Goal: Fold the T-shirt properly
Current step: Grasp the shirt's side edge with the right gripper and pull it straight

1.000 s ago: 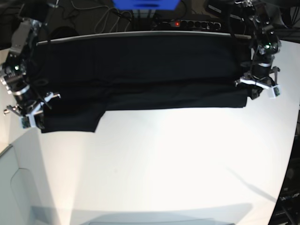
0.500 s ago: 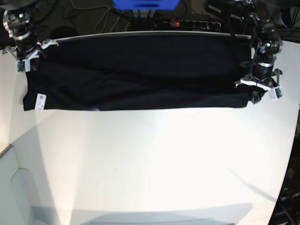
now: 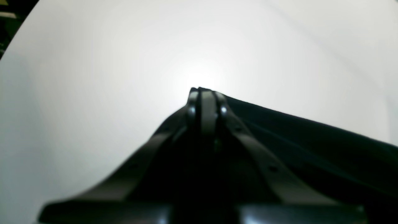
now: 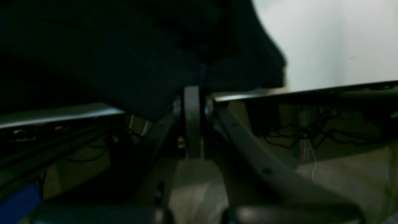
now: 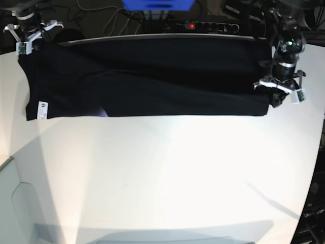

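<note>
Soft and limp, the black T-shirt (image 5: 147, 81) sags wherever unsupported, so both the left gripper (image 5: 278, 91) and right gripper (image 5: 28, 38) pinch its edges, jaws clamped on cloth.

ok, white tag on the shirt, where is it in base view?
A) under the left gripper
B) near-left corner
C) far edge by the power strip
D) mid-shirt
B. The white tag sits at the near-left corner of the shirt, far from the left gripper at the other end.
</note>
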